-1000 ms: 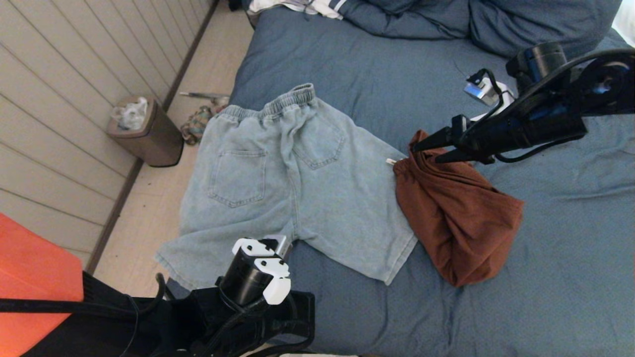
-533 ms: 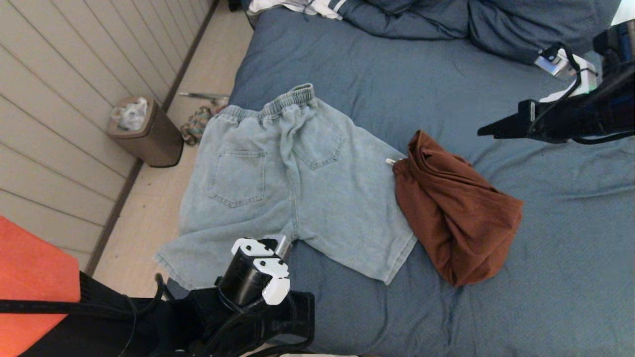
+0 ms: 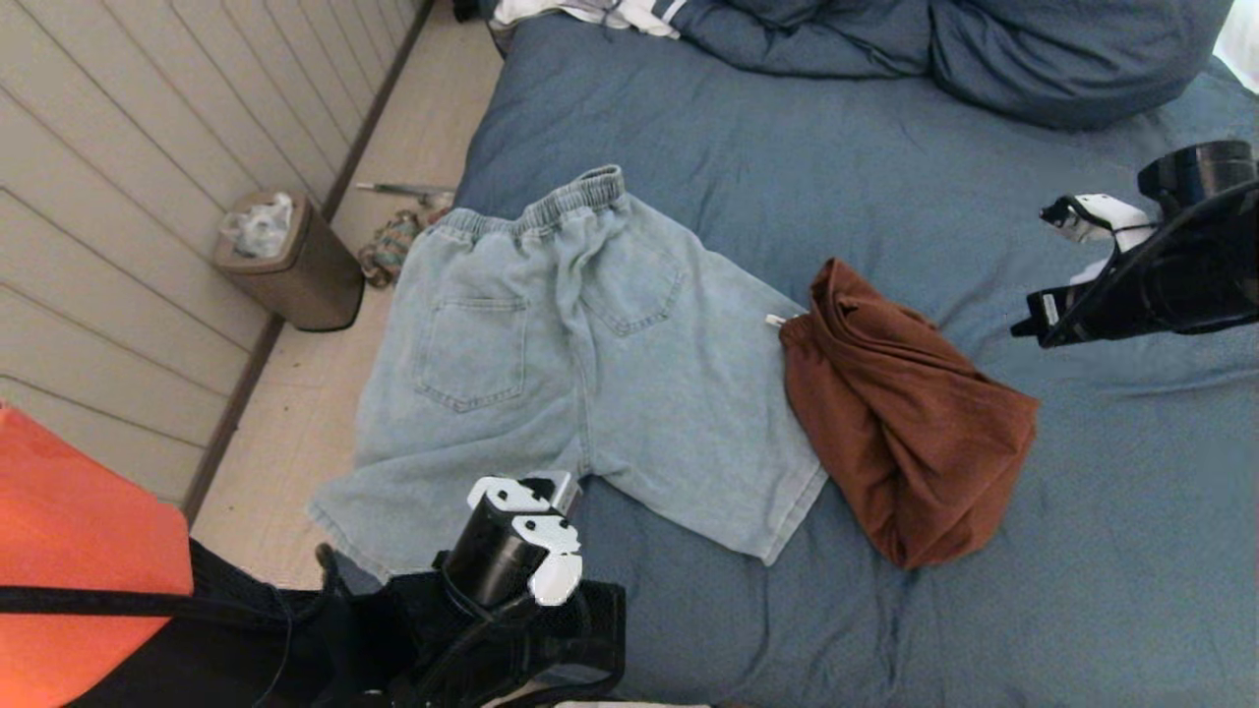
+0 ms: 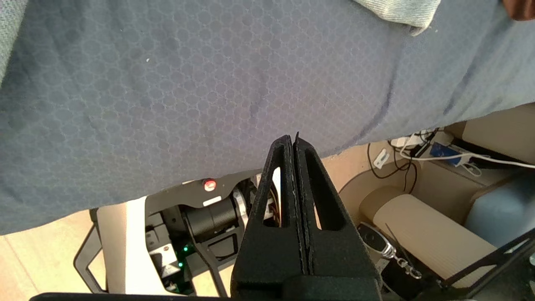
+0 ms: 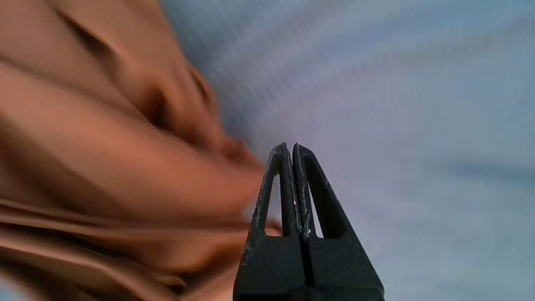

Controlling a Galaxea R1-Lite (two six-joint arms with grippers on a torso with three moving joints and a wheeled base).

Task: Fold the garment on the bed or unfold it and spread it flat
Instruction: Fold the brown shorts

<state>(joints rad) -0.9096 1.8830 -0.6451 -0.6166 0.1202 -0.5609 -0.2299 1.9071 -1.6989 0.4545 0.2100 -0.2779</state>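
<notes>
Soft daylight; right wrist view motion-blurred.

bed [image 3: 748, 138] (slate-blue cover) | on it: denim shorts [image 3: 580, 364], rust garment [image 3: 900, 423], pillows [image 3: 984, 49]

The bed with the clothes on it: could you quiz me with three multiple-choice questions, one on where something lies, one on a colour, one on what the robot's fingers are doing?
1. Where does the crumpled rust-brown cloth garment lie?
A. Beside the pale blue denim shorts, on the right-arm side
B. On the floor
C. Inside the bin

2. What colour is the bed's wrinkled cover?
A. White
B. Slate blue
C. Green

3. How is the right gripper?
A. Wide open
B. Clamped on the shorts
C. Shut, holding nothing

Answers: 1 A, its edge meets the shorts' leg in the head view. 2 B, blue cloth surrounds both garments. 3 C, the right wrist view shows its fingers pressed together, nothing between them.
</notes>
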